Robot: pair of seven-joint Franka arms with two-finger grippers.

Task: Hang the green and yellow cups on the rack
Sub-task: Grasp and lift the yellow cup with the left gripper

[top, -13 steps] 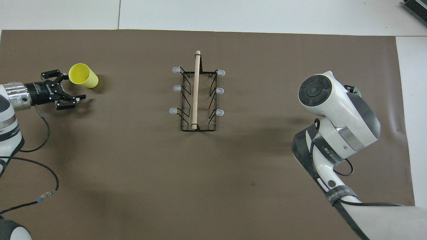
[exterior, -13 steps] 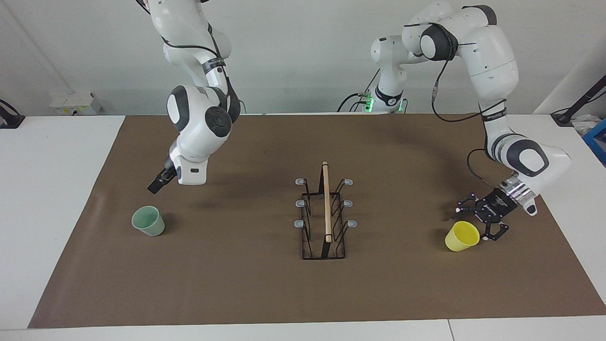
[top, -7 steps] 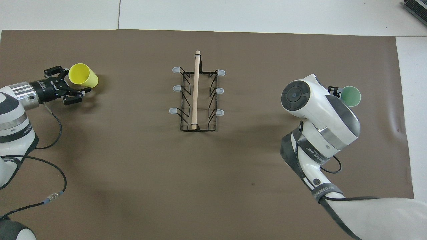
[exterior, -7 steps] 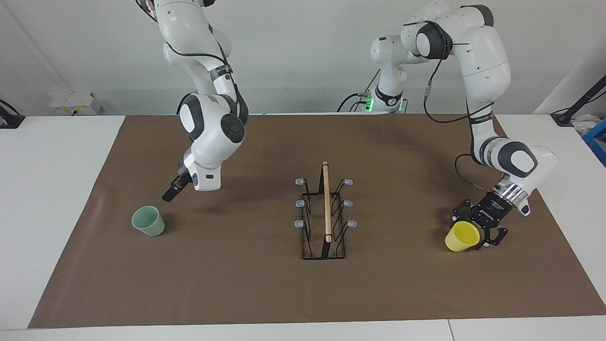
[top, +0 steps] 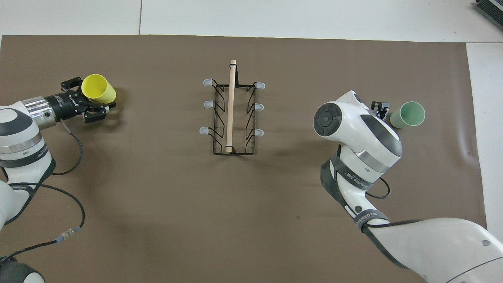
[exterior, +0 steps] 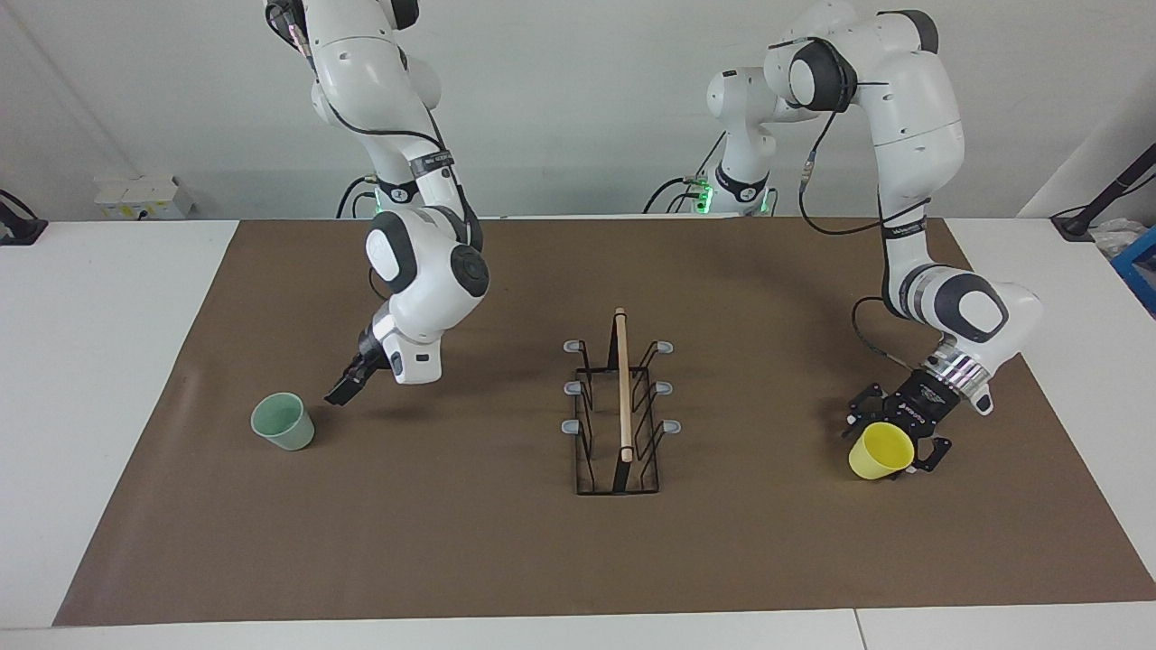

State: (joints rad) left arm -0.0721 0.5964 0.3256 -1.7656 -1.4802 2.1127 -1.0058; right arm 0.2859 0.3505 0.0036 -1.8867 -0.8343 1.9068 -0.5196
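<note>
Yellow cup [exterior: 881,450] stands at the left arm's end of the surface, at 3 o'clock from the rack [exterior: 619,415] in the facing view; green cup [exterior: 284,421] stands at 9 o'clock, at the right arm's end. Left gripper [exterior: 894,432] has its jaws apart around the yellow cup, not yet clamped. Right gripper [exterior: 344,388] hangs just beside the green cup, jaws apart by my reading. Risk: light tapered cups may tip or skid if a finger clips the rim before closing; a slanted grip could miss the grey-tipped prongs [exterior: 672,426]. A brown mat [exterior: 506,542] covers the white surface [exterior: 90,379]; plain white wall [exterior: 578,108] above.
</note>
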